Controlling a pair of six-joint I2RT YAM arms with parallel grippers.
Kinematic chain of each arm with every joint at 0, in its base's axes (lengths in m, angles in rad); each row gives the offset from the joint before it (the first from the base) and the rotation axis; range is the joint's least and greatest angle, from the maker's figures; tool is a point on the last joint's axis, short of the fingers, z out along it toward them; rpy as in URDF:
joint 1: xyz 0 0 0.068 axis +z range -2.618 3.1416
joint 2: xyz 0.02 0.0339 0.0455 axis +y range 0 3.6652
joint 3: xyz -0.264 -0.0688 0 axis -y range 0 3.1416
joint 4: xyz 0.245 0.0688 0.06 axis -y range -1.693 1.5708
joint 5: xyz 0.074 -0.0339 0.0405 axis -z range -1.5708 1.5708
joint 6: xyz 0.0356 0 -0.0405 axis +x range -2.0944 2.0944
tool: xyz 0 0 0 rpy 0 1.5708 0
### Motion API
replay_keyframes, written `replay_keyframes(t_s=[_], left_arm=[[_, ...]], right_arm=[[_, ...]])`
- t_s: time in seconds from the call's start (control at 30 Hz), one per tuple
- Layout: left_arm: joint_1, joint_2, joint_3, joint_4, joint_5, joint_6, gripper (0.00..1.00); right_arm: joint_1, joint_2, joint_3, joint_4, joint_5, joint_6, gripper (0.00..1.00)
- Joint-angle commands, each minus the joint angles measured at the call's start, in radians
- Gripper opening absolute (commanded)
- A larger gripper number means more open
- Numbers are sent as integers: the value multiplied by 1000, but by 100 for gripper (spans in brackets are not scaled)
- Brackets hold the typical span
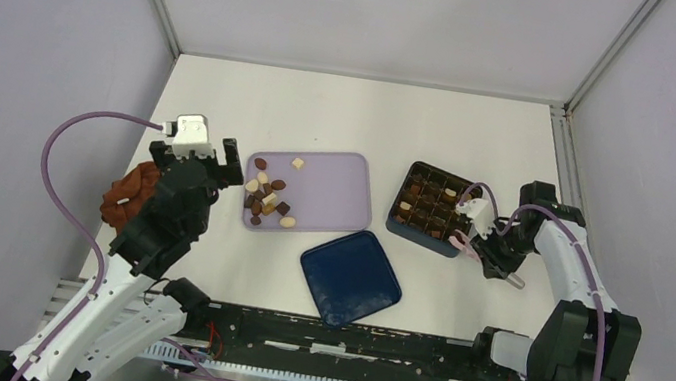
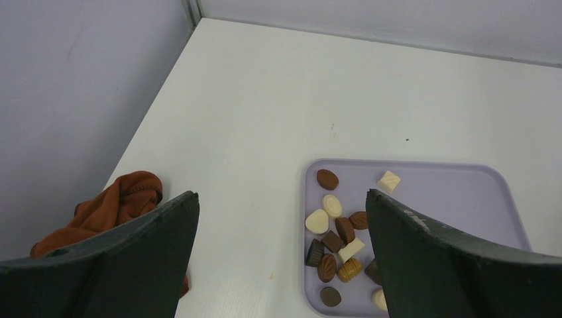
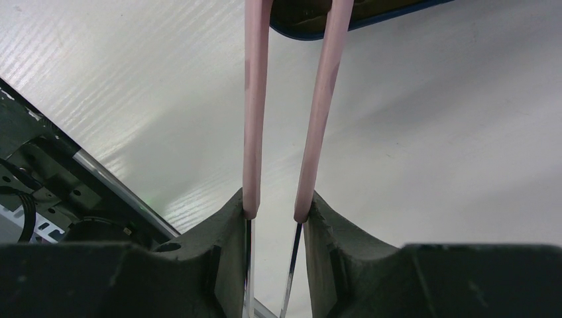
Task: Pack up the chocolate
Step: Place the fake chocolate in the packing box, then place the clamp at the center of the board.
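Several chocolate pieces (image 1: 267, 197), dark brown, mid brown and cream-white, lie at the left end of a lilac tray (image 1: 338, 196); they also show in the left wrist view (image 2: 338, 238). A dark compartment box (image 1: 430, 204) holds more pieces. My left gripper (image 1: 217, 157) hovers open and empty at the tray's left edge (image 2: 281, 199). My right gripper (image 1: 496, 257) is shut on pink tongs (image 3: 255, 99) by the box's near right corner (image 3: 275, 212). The tong tips run out of the top of the wrist view beside a blue-rimmed edge (image 3: 371, 14).
A dark blue lid (image 1: 350, 275) lies in front of the tray. A reddish-brown cloth (image 1: 126, 194) is bunched at the table's left edge, beside my left arm (image 2: 112, 209). Grey walls close in the table on three sides.
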Motion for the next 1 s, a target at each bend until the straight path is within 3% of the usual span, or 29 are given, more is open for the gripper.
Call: replay_keyframes(t_s=[0.0, 0.13, 0.37, 0.57, 0.7, 0.83, 0.97], left_arm=[[5, 1, 8, 28, 0, 42, 100], [6, 1, 8, 28, 0, 43, 100], [5, 1, 7, 28, 0, 41, 100], [6, 9, 7, 36, 57, 41, 100], [6, 33, 9, 62, 195, 23, 100], [5, 97, 97, 27, 389, -41, 100], [5, 130, 179, -22, 549, -209, 99]], right_arm=[[-5, -1, 2, 11, 6, -16, 40], [-6, 1, 2, 11, 3, -16, 43], [-15, -8, 37, -7, -30, -16, 40], [-72, -21, 136, 6, -217, 35, 38], [-105, -47, 103, 140, -381, 172, 34], [-176, -101, 29, 347, -409, 373, 35], [-286, -122, -91, 578, -384, 624, 36]])
